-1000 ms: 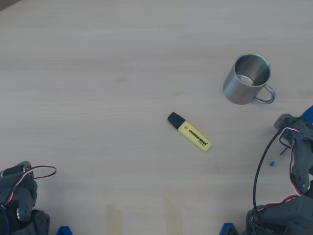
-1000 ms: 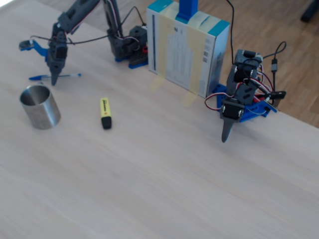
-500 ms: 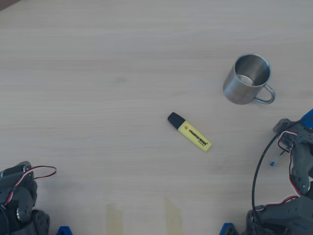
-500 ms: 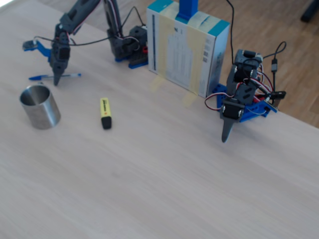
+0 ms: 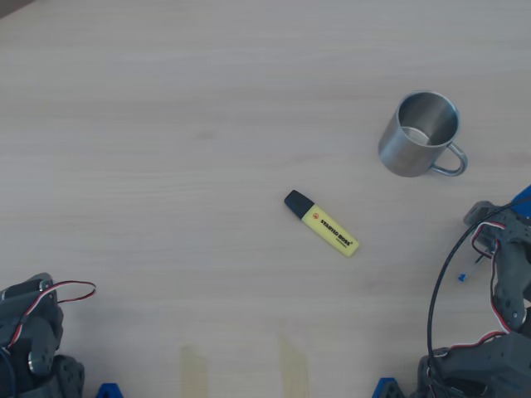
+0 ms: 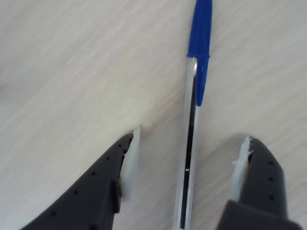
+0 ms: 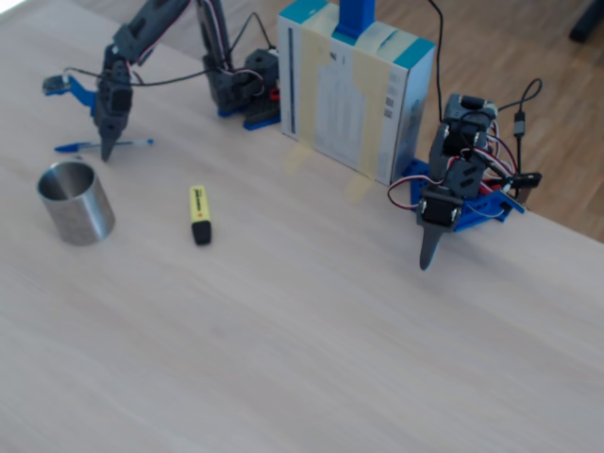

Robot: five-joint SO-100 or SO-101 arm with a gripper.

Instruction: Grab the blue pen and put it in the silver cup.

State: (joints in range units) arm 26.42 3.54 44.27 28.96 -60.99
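The blue pen [image 6: 200, 38] lies flat on the light wood table, its blue cap pointing away from the wrist camera. My gripper [image 6: 192, 136] is open, with one finger on each side of the clear barrel and not touching it. In the fixed view the gripper [image 7: 105, 151] points down over the pen [image 7: 71, 146], just behind the silver cup [image 7: 75, 201]. The cup stands upright and empty in the overhead view [image 5: 421, 133]. There my arm [image 5: 506, 274] hides most of the pen.
A fat yellow highlighter with a black cap [image 5: 322, 224] lies mid-table, also seen in the fixed view [image 7: 199, 214]. A second arm [image 7: 453, 189] stands idle at the right. A taped white box [image 7: 359, 90] stands behind.
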